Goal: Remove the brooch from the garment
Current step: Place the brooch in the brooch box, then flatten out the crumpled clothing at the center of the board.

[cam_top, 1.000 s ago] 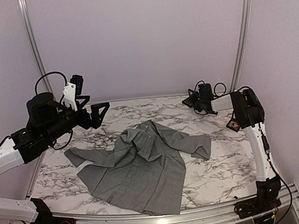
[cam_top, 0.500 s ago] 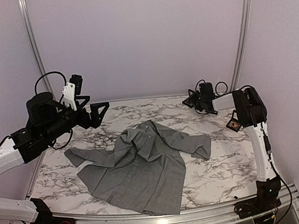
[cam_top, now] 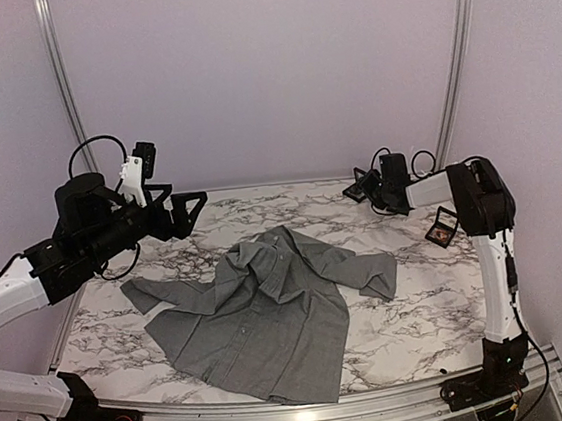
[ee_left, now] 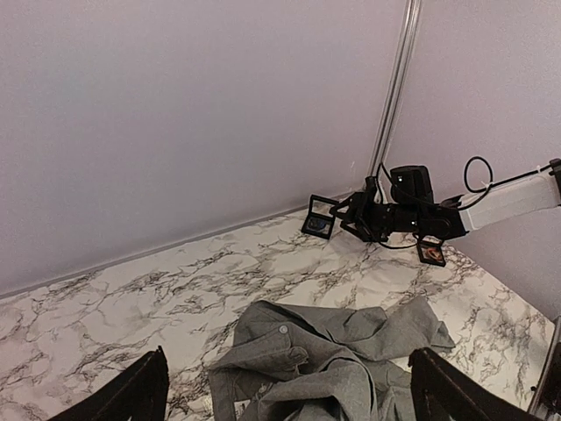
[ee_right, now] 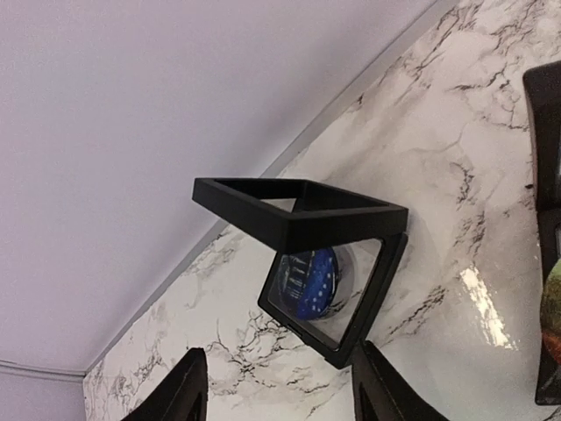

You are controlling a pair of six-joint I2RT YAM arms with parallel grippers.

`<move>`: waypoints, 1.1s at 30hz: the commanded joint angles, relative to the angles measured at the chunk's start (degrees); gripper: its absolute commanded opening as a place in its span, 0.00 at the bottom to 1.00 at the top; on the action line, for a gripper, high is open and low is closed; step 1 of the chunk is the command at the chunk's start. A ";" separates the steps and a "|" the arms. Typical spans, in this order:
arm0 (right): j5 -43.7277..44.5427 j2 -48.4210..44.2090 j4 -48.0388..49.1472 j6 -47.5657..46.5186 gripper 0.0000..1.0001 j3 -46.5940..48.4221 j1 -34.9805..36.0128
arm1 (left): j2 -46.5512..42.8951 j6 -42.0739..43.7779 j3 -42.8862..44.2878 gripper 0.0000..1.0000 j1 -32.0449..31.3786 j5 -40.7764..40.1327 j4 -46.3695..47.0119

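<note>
The grey garment (cam_top: 262, 313) lies crumpled in the middle of the table, collar towards the back (ee_left: 351, 351). I see no brooch on its cloth. A round blue brooch (ee_right: 311, 276) with white dots rests inside a hinged black frame case (ee_right: 302, 206) that stands open on the table at the back right (ee_left: 318, 219). My right gripper (ee_right: 280, 386) is right at this case, open, its fingers apart on either side of the case's near corner and holding nothing. My left gripper (cam_top: 192, 208) hovers wide open above the table's back left, clear of the garment (ee_left: 289, 395).
A second small black frame case (cam_top: 444, 226) with a reddish item (ee_left: 430, 253) lies on the table just right of the right gripper. The walls and two metal corner posts close in the back and sides. Marble tabletop (cam_top: 412, 307) shows around the garment.
My right gripper's jaws have spread wider, and its arm has shifted slightly to the right, uncovering more of the reddish case. The left arm and the garment have barely moved.
</note>
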 commanded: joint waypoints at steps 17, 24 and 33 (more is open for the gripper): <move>-8.52 -15.54 -14.38 -26.10 0.59 -7.51 13.86 | 7.17 -31.02 -4.41 0.97 9.52 -3.84 -11.94; -6.83 -16.18 -19.23 -32.70 0.59 -7.15 19.17 | 4.88 -45.20 -14.02 0.98 14.83 -9.23 -15.91; -6.87 -16.55 -19.79 -35.23 0.59 -6.74 21.68 | 9.57 -53.67 -18.15 0.93 17.30 -13.89 -14.09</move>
